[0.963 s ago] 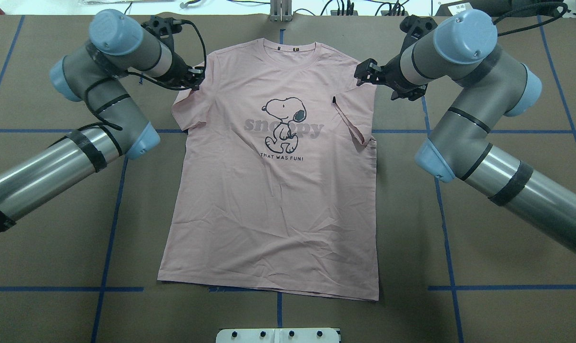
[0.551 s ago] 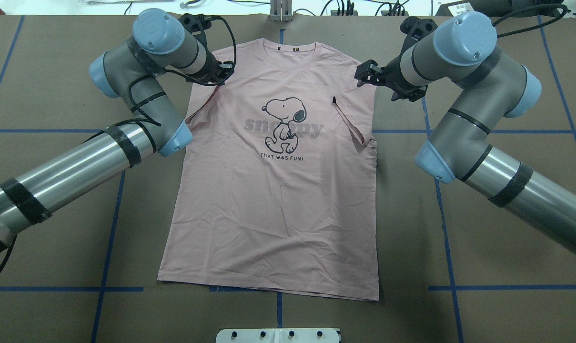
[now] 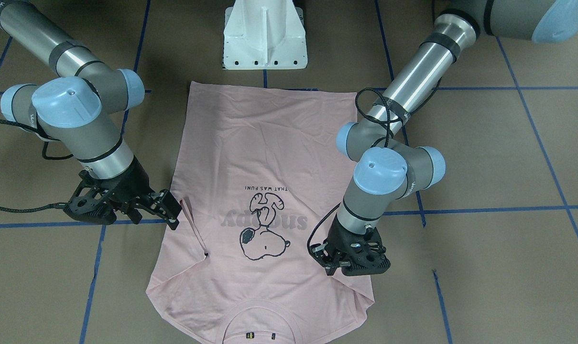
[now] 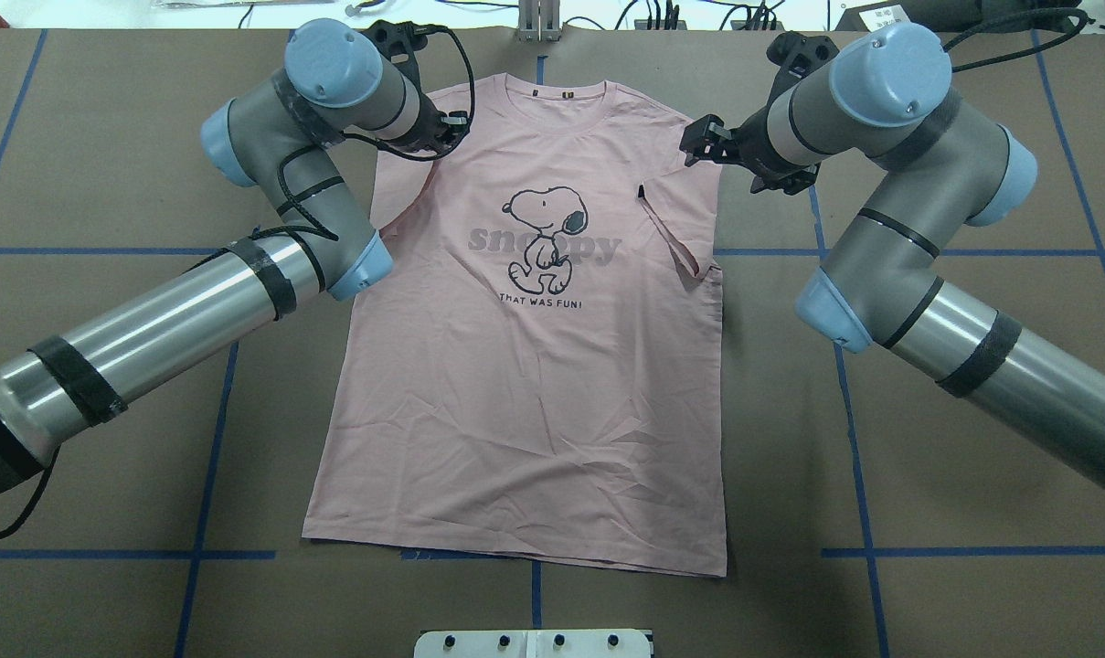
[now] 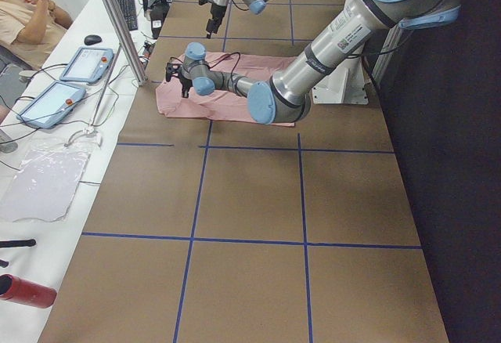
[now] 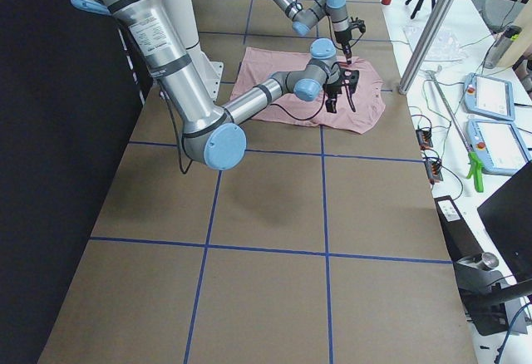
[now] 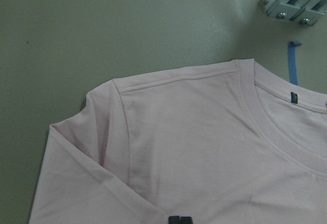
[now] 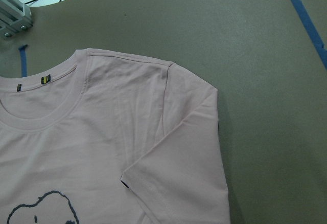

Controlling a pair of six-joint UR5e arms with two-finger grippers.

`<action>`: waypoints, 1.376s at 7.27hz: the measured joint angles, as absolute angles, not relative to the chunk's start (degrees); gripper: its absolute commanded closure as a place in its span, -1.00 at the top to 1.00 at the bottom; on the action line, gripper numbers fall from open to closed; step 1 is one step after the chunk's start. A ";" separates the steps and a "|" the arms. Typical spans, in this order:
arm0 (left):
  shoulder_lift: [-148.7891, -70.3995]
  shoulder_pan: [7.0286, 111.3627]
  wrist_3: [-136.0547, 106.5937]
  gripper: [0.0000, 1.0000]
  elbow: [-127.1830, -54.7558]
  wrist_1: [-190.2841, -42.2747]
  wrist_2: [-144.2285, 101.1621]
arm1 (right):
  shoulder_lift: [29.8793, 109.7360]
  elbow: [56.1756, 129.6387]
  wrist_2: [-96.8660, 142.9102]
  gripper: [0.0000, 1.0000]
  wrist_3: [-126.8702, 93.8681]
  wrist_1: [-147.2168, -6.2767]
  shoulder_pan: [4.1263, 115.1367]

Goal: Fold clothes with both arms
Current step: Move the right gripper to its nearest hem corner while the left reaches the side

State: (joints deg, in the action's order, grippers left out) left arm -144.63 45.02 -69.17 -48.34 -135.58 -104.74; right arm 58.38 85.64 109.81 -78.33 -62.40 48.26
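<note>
Pink cotton T-shirt (image 4: 534, 384) is lying flat mid-table, print up, collar far. The left gripper (image 4: 451, 128) is pinching the left sleeve, jaws nearly closed. The right gripper (image 4: 698, 139), jaws wide, is hovering beside the right shoulder. Dragging unevenly risks bunching the chest. All round the hems the brown paper (image 4: 881, 457) is offering room.

We look steeply down on the table (image 4: 954, 512) from above the white pedestal base (image 3: 264, 38), and again from the opposite side, both views sharing the whole pink T-shirt (image 4: 515, 393). Two distant cameras watch from the table's ends. Each wrist camera hangs close above one shirt shoulder.
</note>
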 measured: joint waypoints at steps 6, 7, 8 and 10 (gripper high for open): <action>-130.42 42.07 -74.73 0.38 -72.17 -137.22 -108.90 | 59.53 94.21 103.17 0.97 -89.78 -65.54 39.44; -124.08 42.05 -74.83 0.39 -80.90 -136.05 -112.52 | 60.98 99.87 100.83 0.95 -93.53 -70.23 34.47; -118.91 42.07 -74.94 0.45 -87.86 -135.04 -114.91 | 63.49 105.85 97.78 0.81 -98.14 -74.10 28.65; -112.52 42.05 -75.19 0.45 -94.70 -134.41 -115.19 | 71.89 116.47 87.41 0.69 -108.91 -77.60 16.04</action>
State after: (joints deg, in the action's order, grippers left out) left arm -112.52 42.05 -75.19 -94.70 -134.41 -115.19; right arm 71.89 116.47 87.41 -108.91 -77.60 16.04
